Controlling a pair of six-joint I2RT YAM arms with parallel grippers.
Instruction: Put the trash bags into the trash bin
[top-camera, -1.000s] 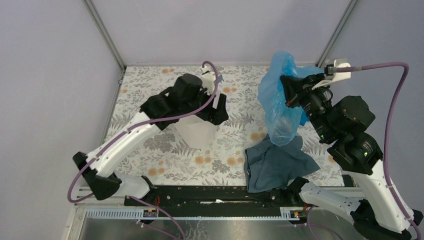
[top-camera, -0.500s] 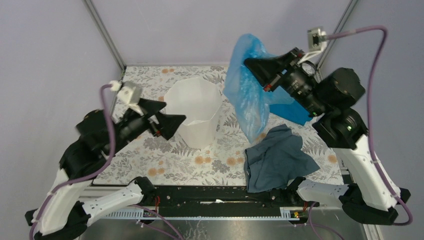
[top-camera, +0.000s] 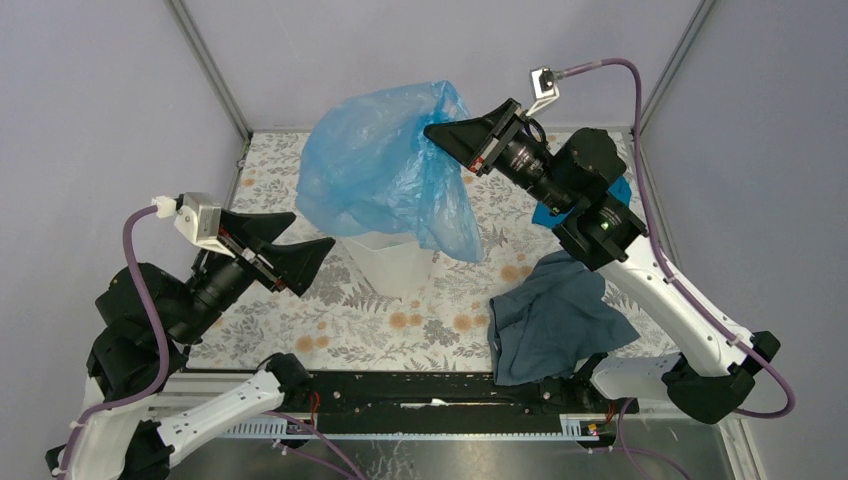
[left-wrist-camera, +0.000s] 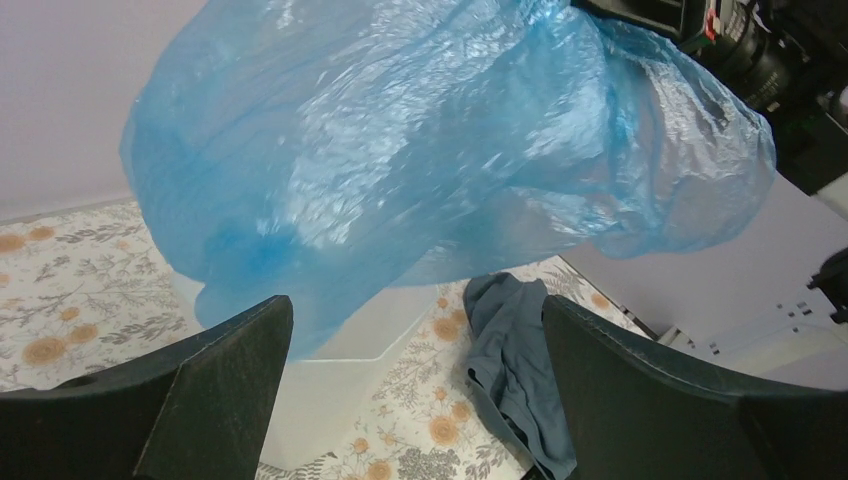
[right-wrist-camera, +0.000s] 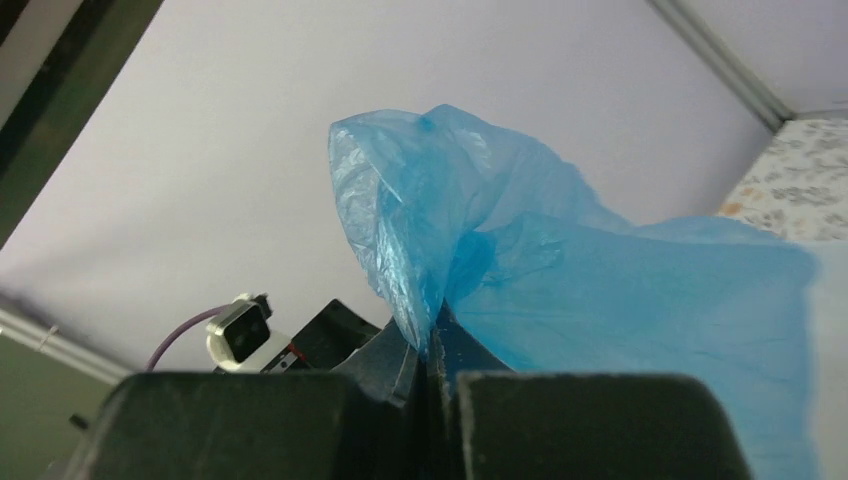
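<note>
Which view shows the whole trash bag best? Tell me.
Top external: the whole trash bag hangs from the right end effector over the trash bin. Left wrist crops its top; right wrist crops its bottom.

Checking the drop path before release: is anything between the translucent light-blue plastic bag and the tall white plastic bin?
Nothing visible does. The light-blue plastic bag hangs from the shut right gripper over the tall white plastic bin; the open left gripper stands apart, beside it.

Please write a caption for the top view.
Right gripper holds blue trash bag over white trash bin; left gripper open beside it.
</note>
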